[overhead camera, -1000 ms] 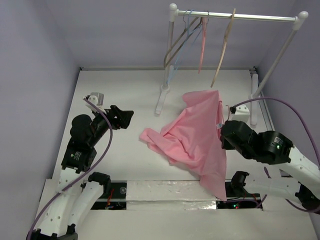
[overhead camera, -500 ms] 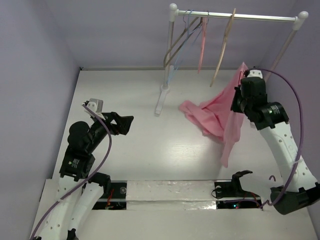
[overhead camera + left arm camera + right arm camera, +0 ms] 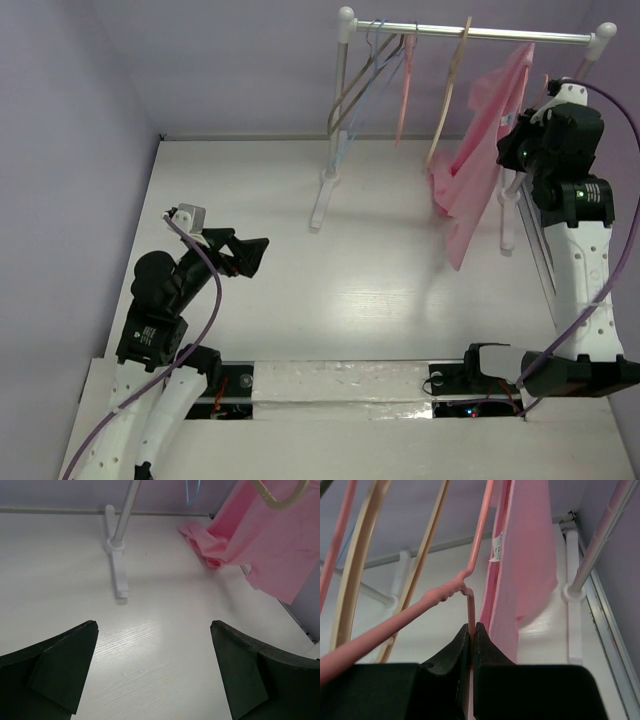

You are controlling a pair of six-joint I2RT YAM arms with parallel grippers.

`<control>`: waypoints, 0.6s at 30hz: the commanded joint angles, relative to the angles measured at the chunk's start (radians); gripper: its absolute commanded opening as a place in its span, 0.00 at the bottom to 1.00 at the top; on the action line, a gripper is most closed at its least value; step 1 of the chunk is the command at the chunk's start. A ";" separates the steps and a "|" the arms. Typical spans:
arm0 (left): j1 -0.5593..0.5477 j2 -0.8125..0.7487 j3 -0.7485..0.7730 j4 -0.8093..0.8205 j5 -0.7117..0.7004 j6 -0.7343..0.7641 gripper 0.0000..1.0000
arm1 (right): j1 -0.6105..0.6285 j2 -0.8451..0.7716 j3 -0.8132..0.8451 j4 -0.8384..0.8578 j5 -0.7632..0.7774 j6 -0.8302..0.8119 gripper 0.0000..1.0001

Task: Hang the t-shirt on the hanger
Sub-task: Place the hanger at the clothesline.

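Top external: high above near edge, looking down over tabletop (image 3: 380, 290) toward rack (image 3: 470, 33). Left wrist: raised, facing rack foot and t-shirt (image 3: 270, 550), shared with top view. Right wrist: close-up, tilted up along hanger (image 3: 395, 622).

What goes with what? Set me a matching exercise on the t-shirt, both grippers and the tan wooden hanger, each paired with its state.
1 t-shirt
2 left gripper
3 right gripper
4 tan wooden hanger

a open, well above the table
b hooked on the rail
c pink, hanging from a gripper
d shut, up beside the rail

Pairs: 1-c, 2-a, 3-d, 4-b.
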State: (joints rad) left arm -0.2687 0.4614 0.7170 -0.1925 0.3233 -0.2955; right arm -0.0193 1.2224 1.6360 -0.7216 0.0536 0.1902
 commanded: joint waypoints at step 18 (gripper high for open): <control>-0.050 0.019 -0.007 0.033 0.030 0.009 0.95 | -0.140 0.373 0.495 0.016 -0.190 -0.038 0.00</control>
State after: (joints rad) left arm -0.3134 0.4713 0.7128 -0.1921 0.3386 -0.2955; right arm -0.1394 1.5913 2.0407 -0.7368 -0.1020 0.1608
